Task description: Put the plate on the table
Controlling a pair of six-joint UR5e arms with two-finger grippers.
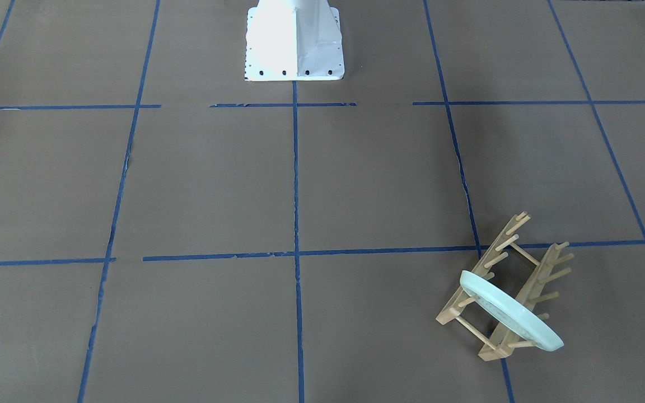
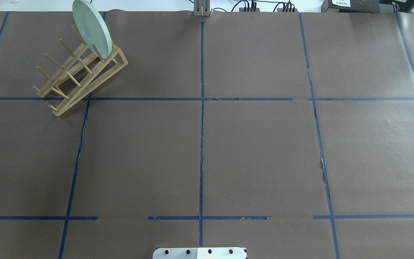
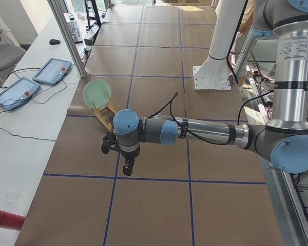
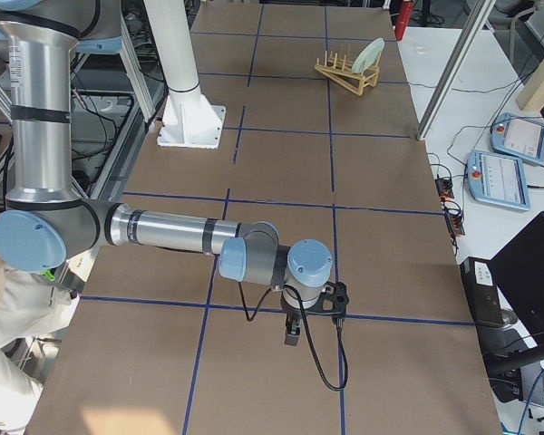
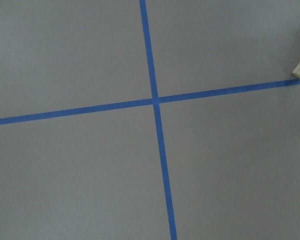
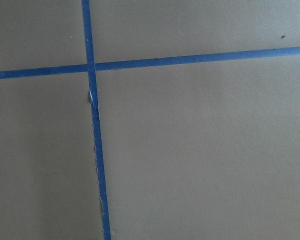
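While on edge, plate [image 2: 92,28] in rack [image 2: 88,89].

Opposed overhead and front views share the table [image 2: 257,154].

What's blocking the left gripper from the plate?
Only the rack: the plate stands on edge at its far end, pegs either side, the rest of the rack toward the left gripper. Nothing else visible.
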